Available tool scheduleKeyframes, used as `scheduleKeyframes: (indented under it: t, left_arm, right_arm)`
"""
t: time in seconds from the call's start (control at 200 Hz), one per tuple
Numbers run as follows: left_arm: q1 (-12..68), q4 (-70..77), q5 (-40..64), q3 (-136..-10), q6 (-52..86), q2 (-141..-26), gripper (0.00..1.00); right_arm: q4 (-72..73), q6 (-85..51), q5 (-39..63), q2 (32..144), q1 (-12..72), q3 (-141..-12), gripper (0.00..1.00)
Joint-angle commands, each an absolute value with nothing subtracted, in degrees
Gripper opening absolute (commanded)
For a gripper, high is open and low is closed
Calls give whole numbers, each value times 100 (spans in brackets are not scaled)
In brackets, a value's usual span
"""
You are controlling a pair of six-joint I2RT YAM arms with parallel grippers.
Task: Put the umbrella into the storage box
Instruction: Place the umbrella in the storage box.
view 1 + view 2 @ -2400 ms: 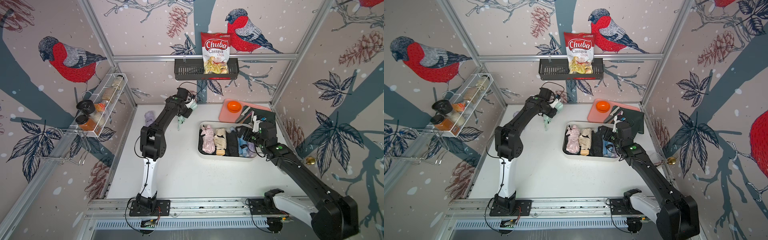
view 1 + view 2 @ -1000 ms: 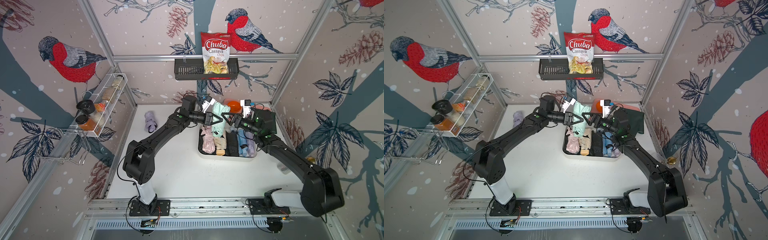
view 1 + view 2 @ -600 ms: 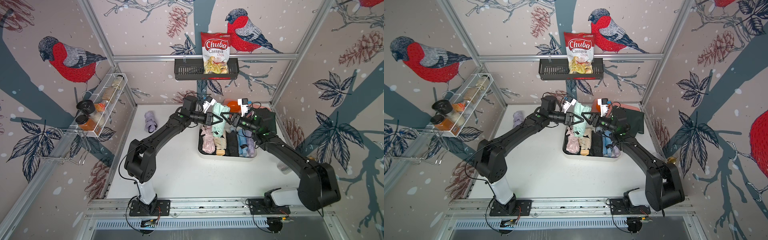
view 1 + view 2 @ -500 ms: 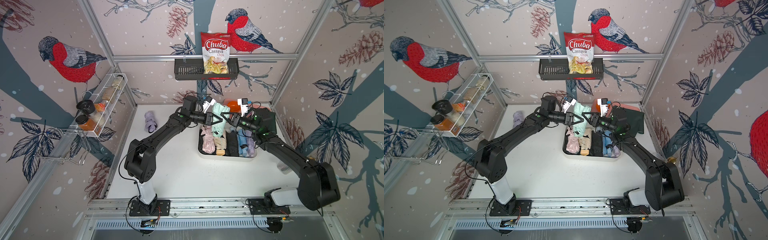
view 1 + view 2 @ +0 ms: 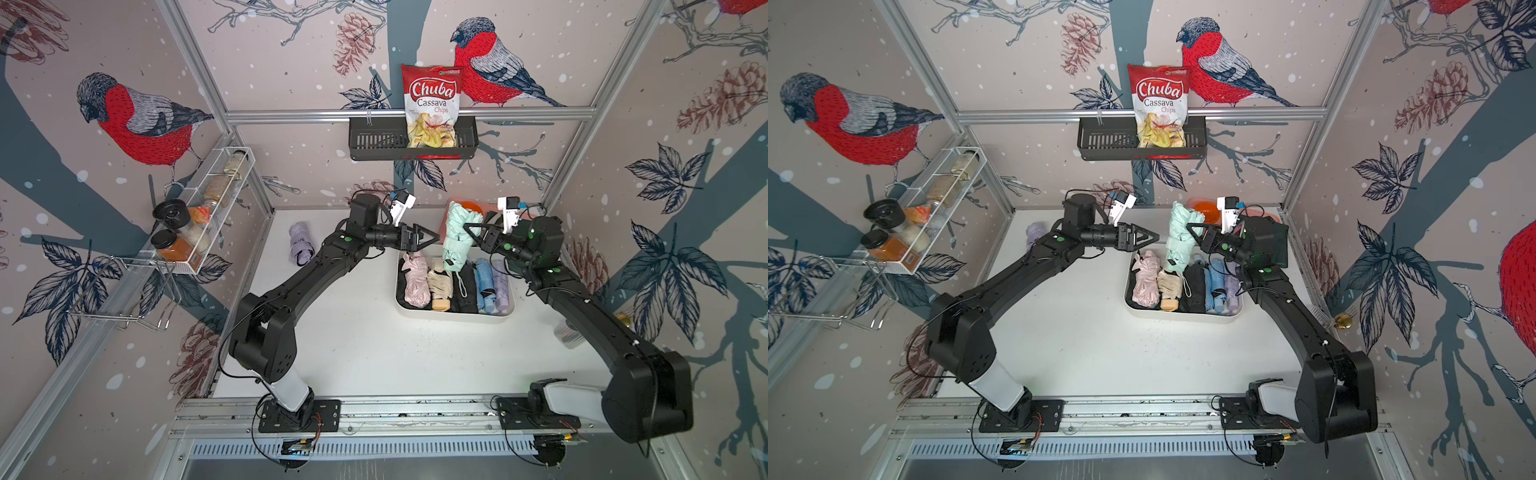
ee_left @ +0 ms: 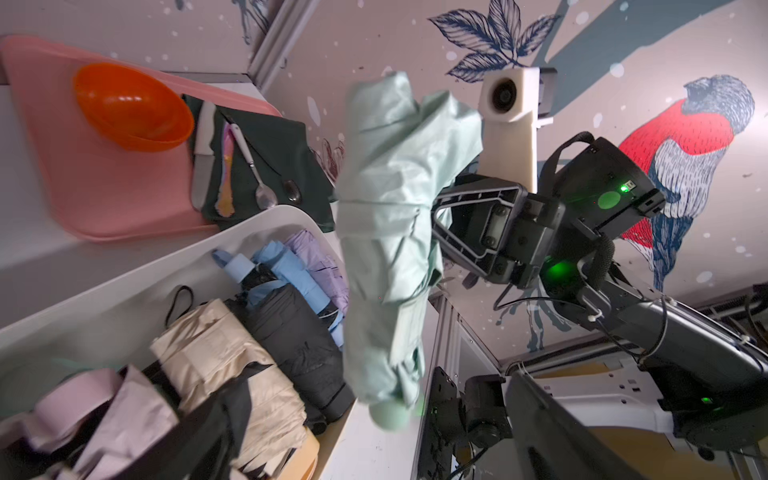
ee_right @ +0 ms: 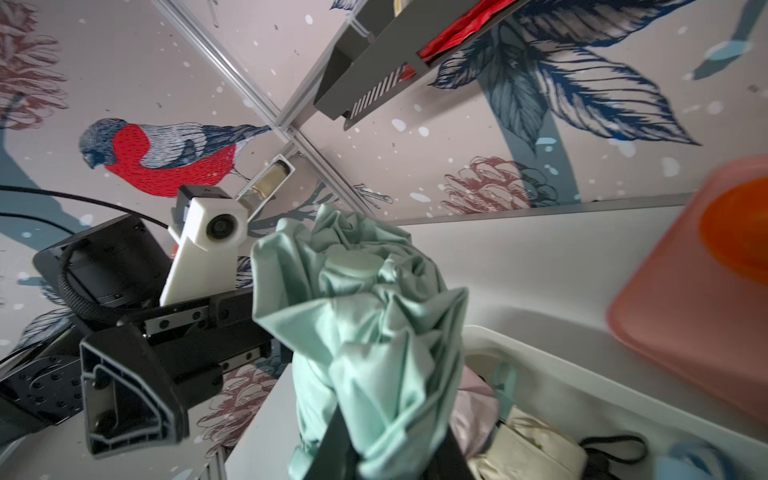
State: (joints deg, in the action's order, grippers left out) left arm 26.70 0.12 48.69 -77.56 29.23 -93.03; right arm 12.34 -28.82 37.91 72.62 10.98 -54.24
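Mint umbrella [image 6: 386,249] handle end blurred in left wrist view; pink tray [image 7: 685,332] blurred, edge-cropped in right wrist view.

The raised umbrella [image 5: 457,237] is mint green. The box [image 5: 453,316] is cream-white and holds a pink umbrella [image 5: 415,280], a beige umbrella [image 5: 441,282], a black umbrella [image 5: 466,286], a blue umbrella [image 5: 483,282] and a lilac umbrella [image 5: 500,284]. The worktop [image 5: 374,332] is white. The tray [image 6: 104,187] is pink, the bowl [image 6: 129,108] orange, the basket [image 5: 374,143] black, the bag [image 5: 434,108] red and white. The walls [image 5: 291,62] are pale pink with red-breasted birds, pinecones and navy leaves.
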Motion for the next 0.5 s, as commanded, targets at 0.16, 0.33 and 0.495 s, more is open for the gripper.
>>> scheduleKeyframes:
  t: [0.16,0.33,0.495]
  left_arm:
    - [2400,158,3132,-7063,2806,-8375,99]
    - [2391,368,2586,-6639,2826,-7980,99]
    - [2374,156,2153,-6540,2705,-7824,99]
  right_arm:
    - [-1163,-1510,2955,6968,270,-5598,0]
    - [-1122,-1504,2734,6961,-84,-5312,1]
    - [-1284,-1413,2606,7155,-70,-5301,0]
